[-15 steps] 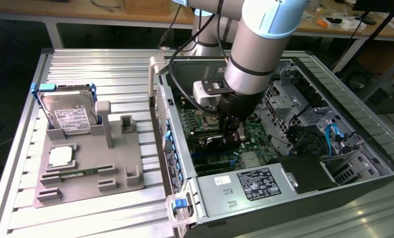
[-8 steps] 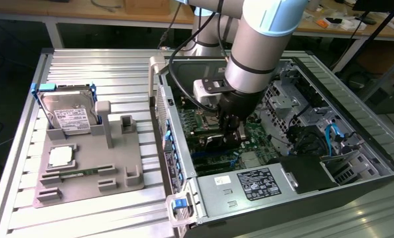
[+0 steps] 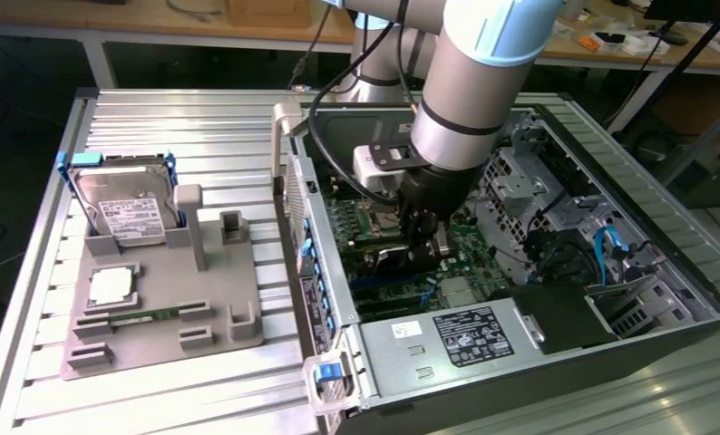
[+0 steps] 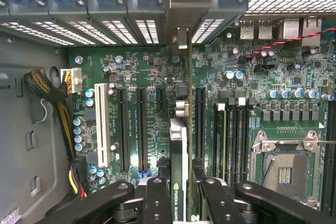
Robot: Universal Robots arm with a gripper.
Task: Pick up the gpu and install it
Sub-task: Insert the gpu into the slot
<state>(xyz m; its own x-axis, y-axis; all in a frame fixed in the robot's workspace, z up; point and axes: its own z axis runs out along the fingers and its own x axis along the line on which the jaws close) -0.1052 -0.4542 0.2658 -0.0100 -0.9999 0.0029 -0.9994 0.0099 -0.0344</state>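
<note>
gpu (image 4: 178,148) over motherboard (image 4: 132,60), inside case (image 4: 31,103)

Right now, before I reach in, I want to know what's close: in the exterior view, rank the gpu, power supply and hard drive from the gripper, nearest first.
1. gpu, held in the gripper, inside the case.
2. power supply, also inside the case, lower in the view.
3. hard drive, outside the case on the grey fixture, exterior view's left.

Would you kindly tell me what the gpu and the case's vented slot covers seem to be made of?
The gpu: seen edge-on, matt black body, probably plastic or circuit board, with a pale silvery strip that looks like metal. The vented slot covers: likely thin sheet metal, dull grey, judging by their neatly punched grids of holes.
</note>
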